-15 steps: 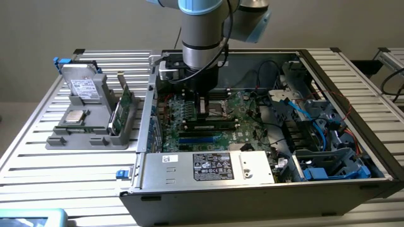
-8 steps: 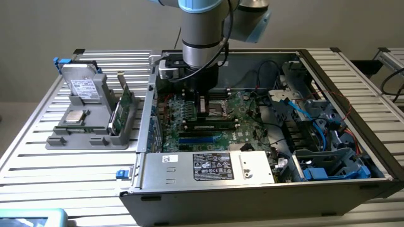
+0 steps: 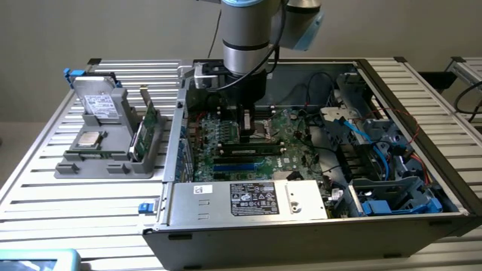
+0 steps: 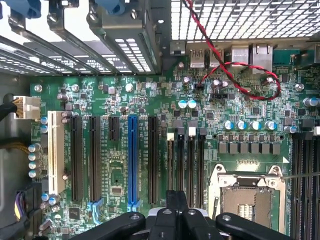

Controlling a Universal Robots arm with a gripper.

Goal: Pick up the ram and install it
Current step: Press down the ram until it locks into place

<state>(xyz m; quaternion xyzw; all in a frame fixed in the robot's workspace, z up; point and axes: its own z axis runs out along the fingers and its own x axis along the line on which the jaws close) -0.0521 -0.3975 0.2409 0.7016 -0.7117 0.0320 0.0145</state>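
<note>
A slim dark ram (image 3: 252,151) with black chips sits lengthwise in a motherboard (image 3: 226,135) slot inside the open computer case, just above a black slot and a blue one. My gripper (image 3: 245,131) hangs over the board a little behind that stick, close to the CPU socket (image 3: 263,125), and does not touch it. In the wrist view the gripper (image 4: 175,202) is shut with nothing between its fingers. It points down at the green motherboard (image 4: 150,100) between the expansion slots and the CPU socket (image 4: 247,192). Another slim green stick (image 3: 139,142) stands on edge in the grey tray (image 3: 98,166).
The grey tray on the exterior view's left also holds a hard drive (image 3: 100,104), a CPU chip (image 3: 90,139) and a taller green card (image 3: 151,116). The case has a power supply (image 3: 249,199) at the front, with drive cages and blue cables (image 3: 376,152) on the right. A red-black wire (image 4: 225,65) loops across the board.
</note>
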